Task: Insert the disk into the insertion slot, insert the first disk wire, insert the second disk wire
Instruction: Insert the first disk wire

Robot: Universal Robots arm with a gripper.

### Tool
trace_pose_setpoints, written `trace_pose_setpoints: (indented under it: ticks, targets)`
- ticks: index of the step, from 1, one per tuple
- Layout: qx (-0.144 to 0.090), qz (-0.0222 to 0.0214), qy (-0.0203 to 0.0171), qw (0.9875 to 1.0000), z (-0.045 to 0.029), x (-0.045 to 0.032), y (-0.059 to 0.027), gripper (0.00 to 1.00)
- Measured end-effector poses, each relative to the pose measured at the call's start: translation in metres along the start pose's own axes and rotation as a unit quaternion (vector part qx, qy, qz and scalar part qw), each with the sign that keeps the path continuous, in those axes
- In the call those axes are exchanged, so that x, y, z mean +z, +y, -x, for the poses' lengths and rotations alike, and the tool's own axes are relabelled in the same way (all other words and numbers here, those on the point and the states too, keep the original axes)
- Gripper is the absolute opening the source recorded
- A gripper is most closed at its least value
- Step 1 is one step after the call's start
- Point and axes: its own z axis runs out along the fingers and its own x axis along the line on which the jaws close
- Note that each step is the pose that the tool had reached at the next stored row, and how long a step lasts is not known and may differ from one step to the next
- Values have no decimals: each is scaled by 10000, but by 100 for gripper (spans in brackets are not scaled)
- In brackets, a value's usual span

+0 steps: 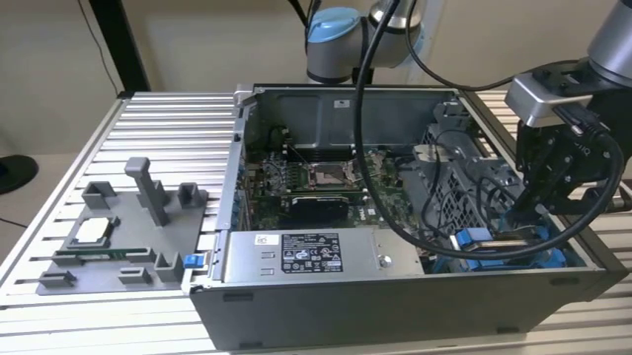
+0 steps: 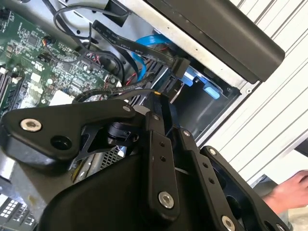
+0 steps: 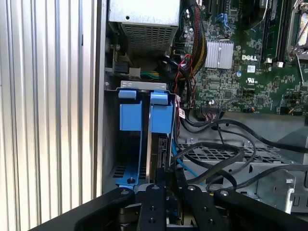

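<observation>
Exterior view: the gripper [image 1: 526,216] hangs low inside the computer case [image 1: 395,303], over the disk [image 1: 499,248] in the case corner beside the power-supply box [image 1: 306,255]; whether it grips anything cannot be told
First wrist view: the disk [image 3: 160,113] stands on edge in the insertion slot [image 3: 142,85] along the case wall; the gripper [image 3: 168,177] is right at its edge
Second wrist view: a black flat cable [image 2: 144,48] ends near the disk [image 2: 208,89]; a person's hand [image 2: 291,192] lies outside the case

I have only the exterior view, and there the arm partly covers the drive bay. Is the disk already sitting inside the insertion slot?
Observer: Yes. In the first wrist view the disk stands edgewise inside the insertion slot, beside a second blue rail.
Operator: Thank you. Is anybody close to the case?
Observer: Yes. In the second wrist view a person's hand is over the slatted table, outside the case.
</observation>
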Motion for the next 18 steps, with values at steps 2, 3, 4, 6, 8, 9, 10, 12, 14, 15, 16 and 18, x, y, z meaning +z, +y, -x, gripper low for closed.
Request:
trace_pose_setpoints:
  ticks: [2, 3, 4, 6, 8, 9, 10, 12, 14, 15, 16, 18]
  targets:
    - [1, 20, 0, 10000, 0, 4, -19, 0]
    - [1, 28, 0, 10000, -1, 8, -26, 0]
    - [2, 36, 0, 10000, -1, 12, -33, 0]
    - [2, 48, -2, 10000, -3, 26, -40, 0]
    - [3, 64, -8, 10000, -7, 43, -49, 0]
    - [3, 70, -9, 10000, -10, 52, -55, 0]
    - [4, 74, -11, 10000, -12, 62, -63, 0]
    - [3, 74, -13, 10000, -14, 75, -76, 0]
    - [4, 74, -13, 10000, -19, 83, -77, 0]
    - [4, 74, -13, 10000, -21, 87, -77, 0]
    - [4, 74, -13, 10000, -23, 89, -77, 0]
    - [3, 74, -13, 10000, -23, 95, -78, 0]
